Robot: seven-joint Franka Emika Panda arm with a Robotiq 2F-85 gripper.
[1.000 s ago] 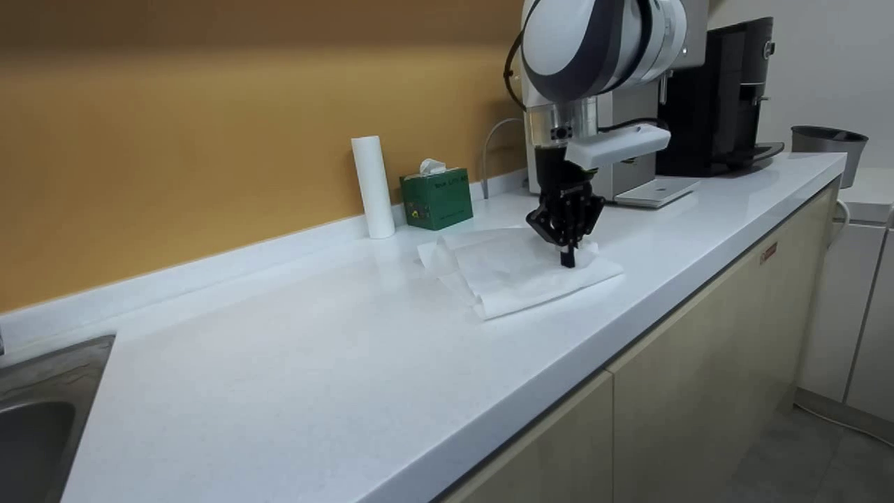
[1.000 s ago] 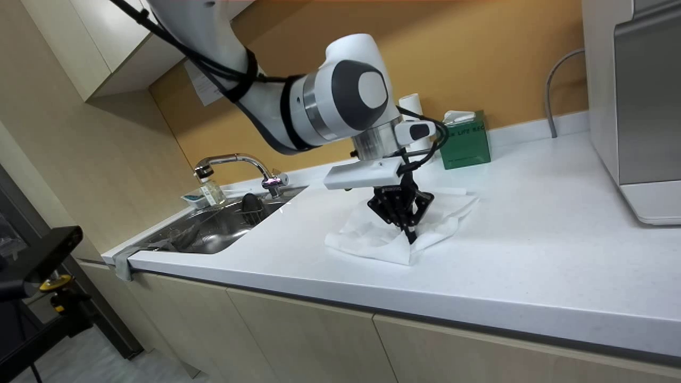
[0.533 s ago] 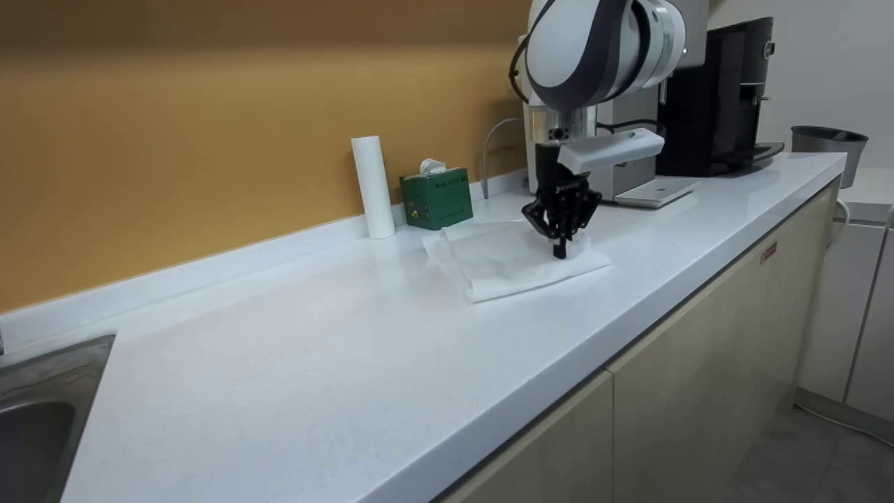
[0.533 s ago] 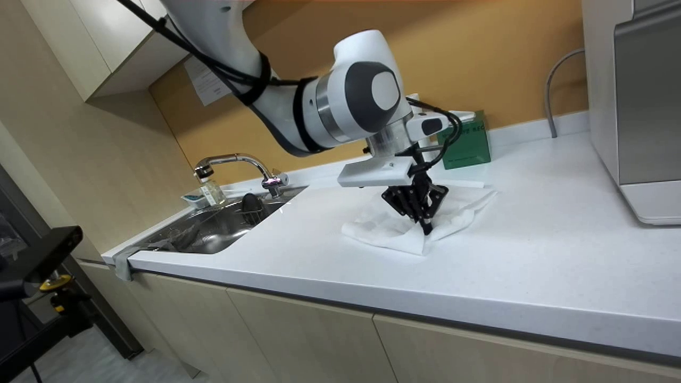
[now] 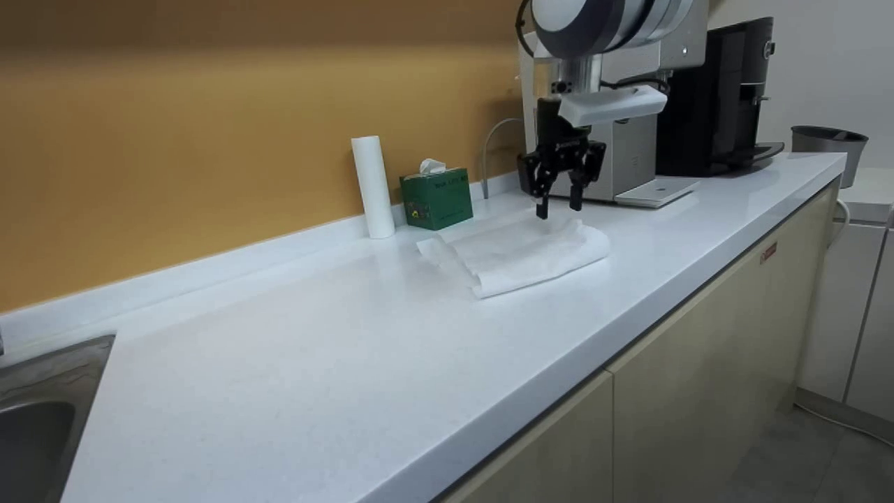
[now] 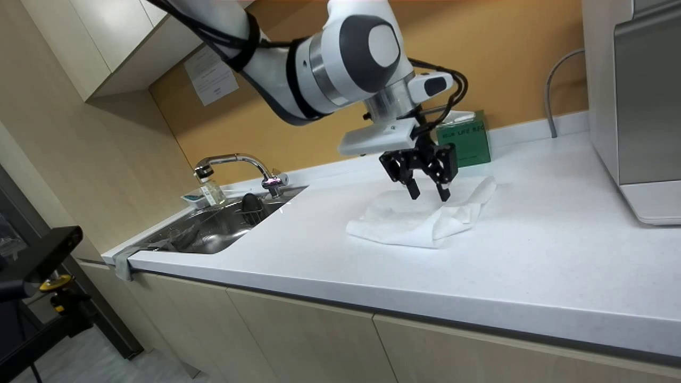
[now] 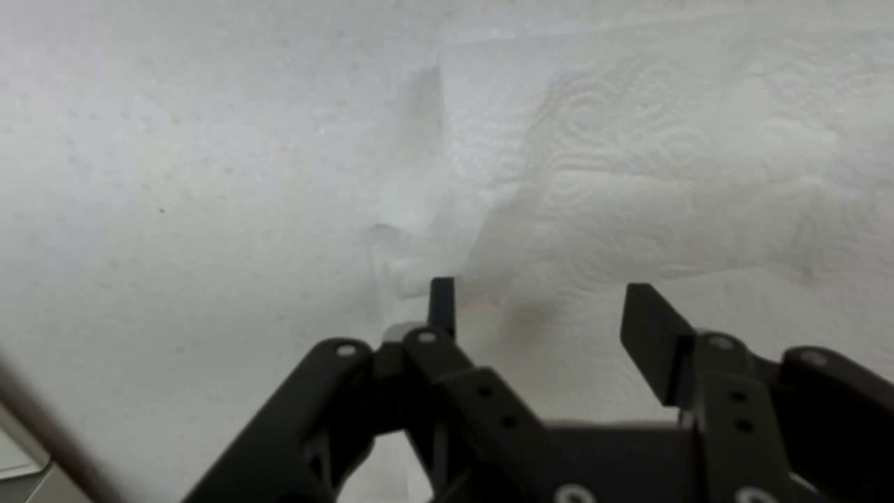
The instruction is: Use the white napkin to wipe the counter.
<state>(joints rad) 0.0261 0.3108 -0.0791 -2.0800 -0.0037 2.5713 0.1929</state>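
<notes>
Long, glossy white counter point(image 5: 293, 377), with a soft, rumpled white napkin point(image 5: 524, 257) spread on it!
Right over it hangs the black two-fingered gripper point(image 5: 559, 212), jaws apart; near the napkin sits the green rectangular tissue box point(image 5: 437, 200), a slim white cylindrical roll point(image 5: 374, 188) standing just beside.

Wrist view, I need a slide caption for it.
Open gripper poised over a creased white napkin spread on the counter.
</notes>
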